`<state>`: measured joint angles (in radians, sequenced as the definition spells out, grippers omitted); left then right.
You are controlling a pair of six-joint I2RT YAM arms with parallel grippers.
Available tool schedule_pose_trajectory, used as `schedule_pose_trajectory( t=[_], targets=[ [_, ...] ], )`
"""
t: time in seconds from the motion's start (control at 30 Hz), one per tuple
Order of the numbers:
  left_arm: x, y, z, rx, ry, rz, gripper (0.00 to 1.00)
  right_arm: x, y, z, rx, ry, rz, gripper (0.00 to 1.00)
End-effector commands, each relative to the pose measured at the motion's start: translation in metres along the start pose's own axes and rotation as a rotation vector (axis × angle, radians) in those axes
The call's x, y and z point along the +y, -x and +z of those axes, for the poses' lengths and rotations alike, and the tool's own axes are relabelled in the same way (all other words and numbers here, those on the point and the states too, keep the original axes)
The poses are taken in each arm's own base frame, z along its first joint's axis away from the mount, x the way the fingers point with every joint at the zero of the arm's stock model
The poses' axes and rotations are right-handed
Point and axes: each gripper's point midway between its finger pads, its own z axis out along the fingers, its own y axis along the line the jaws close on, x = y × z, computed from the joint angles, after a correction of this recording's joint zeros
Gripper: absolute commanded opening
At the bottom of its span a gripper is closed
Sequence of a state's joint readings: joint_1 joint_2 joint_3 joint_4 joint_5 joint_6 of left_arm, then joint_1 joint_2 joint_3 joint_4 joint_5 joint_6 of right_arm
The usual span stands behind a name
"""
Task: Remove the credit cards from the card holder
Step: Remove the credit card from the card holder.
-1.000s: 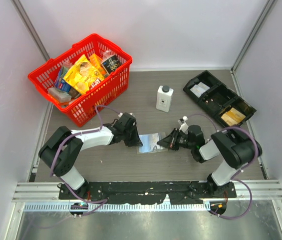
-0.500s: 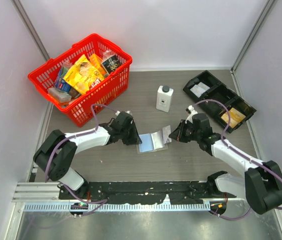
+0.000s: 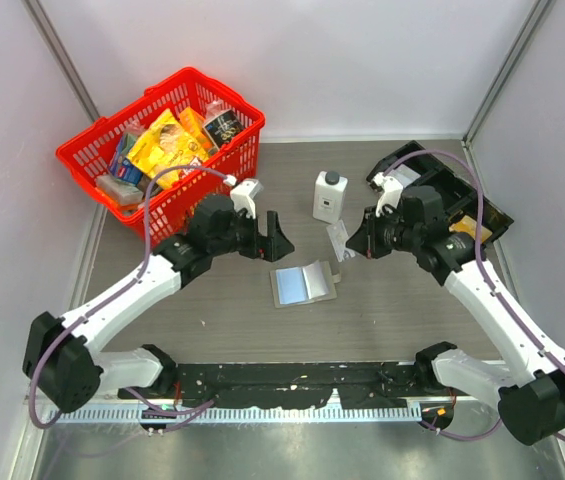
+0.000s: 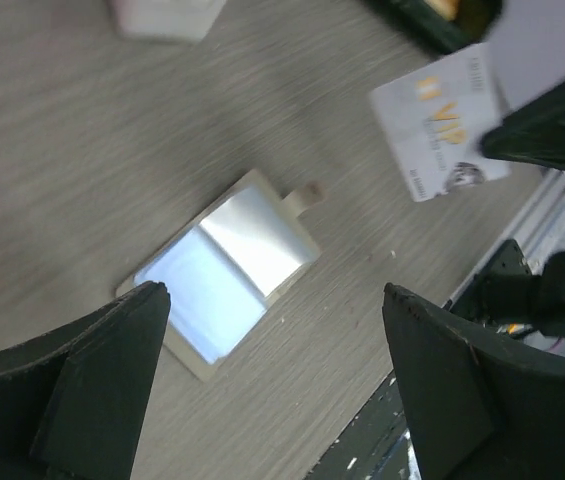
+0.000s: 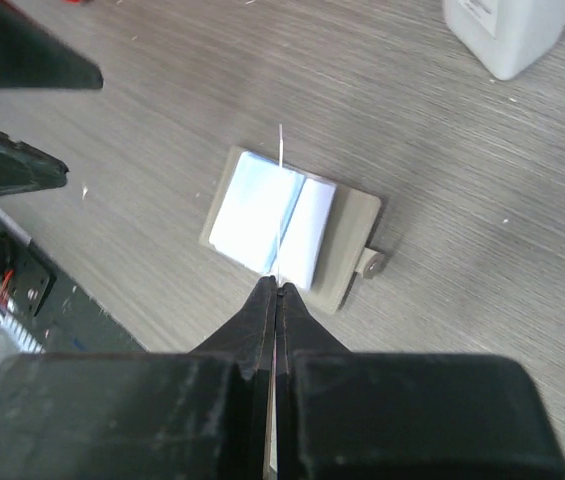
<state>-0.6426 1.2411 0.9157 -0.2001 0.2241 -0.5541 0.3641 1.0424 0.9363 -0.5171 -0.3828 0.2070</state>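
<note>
The taupe card holder [image 3: 330, 288] lies open on the table with a light blue and a pale white credit card [image 3: 297, 285] in it. My right gripper [image 3: 352, 245] hangs above and to the right of it, shut on one pale card [image 3: 337, 239] that is lifted clear. In the right wrist view that card [image 5: 280, 190] shows edge-on between the shut jaws, over the card holder [image 5: 354, 232]. My left gripper [image 3: 274, 243] is raised behind the holder, open and empty. In its wrist view the card holder [image 4: 224, 270] lies below and the held card [image 4: 440, 125] at upper right.
A red basket [image 3: 224, 180] full of packets stands at the back left. A white bottle [image 3: 329, 196] stands behind the holder. A long black tray [image 3: 414, 160] with compartments lies at the back right, under the right arm.
The right gripper has drawn a card out of the holder and lifted it up and back. The left gripper has let go of the holder, opened and risen away.
</note>
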Motion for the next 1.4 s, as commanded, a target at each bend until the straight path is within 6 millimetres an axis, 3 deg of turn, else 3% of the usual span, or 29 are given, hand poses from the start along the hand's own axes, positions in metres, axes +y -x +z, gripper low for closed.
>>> schedule_pose_trajectory(
  t=[0.0, 0.1, 0.23, 0.53, 0.77, 0.83, 0.93, 1.03, 1.07, 1.13, 1.2, 1.23, 1.37],
  targets=[
    [-0.055, 0.028, -0.036, -0.051, -0.262, 0.346, 0.93, 0.034, 0.014, -0.031, 0.016, 0.137, -0.156, 0.01],
    [-0.078, 0.032, -0.055, -0.055, -0.385, 0.468, 0.94, 0.061, 0.026, -0.048, -0.005, 0.260, -0.222, 0.01],
    [-0.104, 0.033, -0.073, -0.032, -0.528, 0.576, 0.92, 0.083, 0.031, -0.065, -0.023, 0.373, -0.315, 0.01],
    [-0.135, 0.033, -0.079, 0.040, -0.733, 0.588, 0.82, 0.117, 0.021, -0.081, -0.004, 0.573, -0.413, 0.01],
    [-0.149, 0.022, -0.076, 0.143, -0.863, 0.537, 0.68, 0.130, 0.019, -0.076, 0.006, 0.620, -0.445, 0.01],
    [-0.153, 0.018, -0.076, 0.160, -0.889, 0.536, 0.60, 0.135, 0.017, -0.074, 0.016, 0.633, -0.456, 0.01],
    [-0.155, 0.013, -0.075, 0.188, -0.908, 0.531, 0.39, 0.137, 0.018, -0.069, 0.013, 0.638, -0.458, 0.01],
    [-0.154, 0.010, -0.078, 0.198, -0.906, 0.538, 0.07, 0.139, 0.021, -0.069, -0.013, 0.647, -0.452, 0.01],
    [-0.152, 0.011, -0.078, 0.188, -0.891, 0.541, 0.00, 0.141, 0.027, -0.068, -0.039, 0.645, -0.443, 0.06],
    [-0.146, 0.020, -0.078, 0.102, -0.844, 0.519, 0.00, 0.135, 0.035, -0.061, -0.094, 0.586, -0.398, 0.33],
    [-0.147, 0.030, -0.086, 0.036, -0.856, 0.449, 0.00, 0.134, 0.038, -0.059, -0.125, 0.575, -0.370, 0.44],
    [-0.149, 0.040, -0.090, -0.028, -0.871, 0.446, 0.00, 0.134, 0.033, -0.058, -0.120, 0.579, -0.341, 0.47],
    [-0.150, 0.046, -0.096, -0.110, -0.860, 0.398, 0.00, 0.136, 0.037, -0.055, -0.198, 0.601, -0.291, 0.54]
  ],
)
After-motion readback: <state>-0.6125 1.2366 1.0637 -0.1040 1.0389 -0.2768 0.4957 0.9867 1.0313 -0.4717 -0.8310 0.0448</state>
